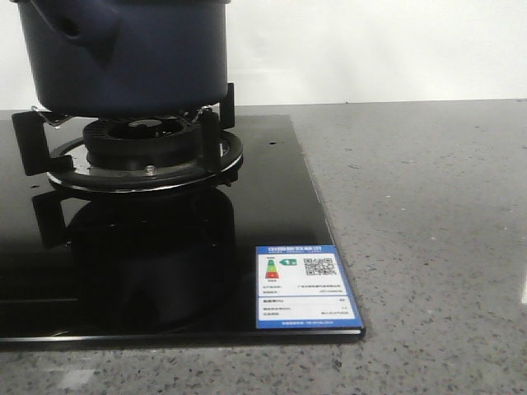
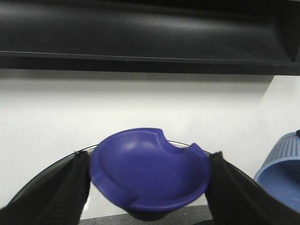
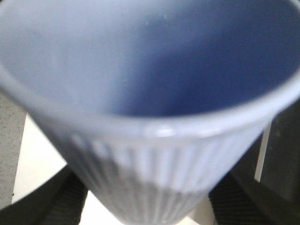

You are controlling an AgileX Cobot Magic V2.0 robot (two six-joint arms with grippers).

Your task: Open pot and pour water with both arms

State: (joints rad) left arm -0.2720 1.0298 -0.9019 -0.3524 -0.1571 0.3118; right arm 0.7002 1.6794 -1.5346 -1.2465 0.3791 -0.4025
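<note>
**Lid up, cup in grip, pot on burner**

Pot (image 1: 123, 53): sits on burner (image 1: 140, 152) of black hob (image 1: 272, 247), far left of front view, top cropped. Stubby side handle (image 1: 70, 29) partly seen. Judged heavy-ish, rigid, matte sides so fair grip; if it must be moved, handle is the place to hold. No arm appears in front view.

Left gripper (image 2: 149, 183): fingers (image 2: 70, 187) pressed in on both sides of a blue knob (image 2: 149, 176), glass lid rim (image 2: 42, 173) visible behind it. Judged: lid lifted clear, glass so fragile, keep level.

Right gripper (image 3: 147, 206): closed round ribbed cup (image 3: 150, 140), pads either side low down. Cup thin plastic, light, will crush if squeezed. Water level inside: can't tell, blurred.

Surroundings: grey counter (image 1: 428, 247), energy label (image 1: 305, 288) on hob corner, white wall (image 1: 370, 49). Cup also seen at edge of left wrist view, near lid; collision risk betw. arms when pouring.
</note>
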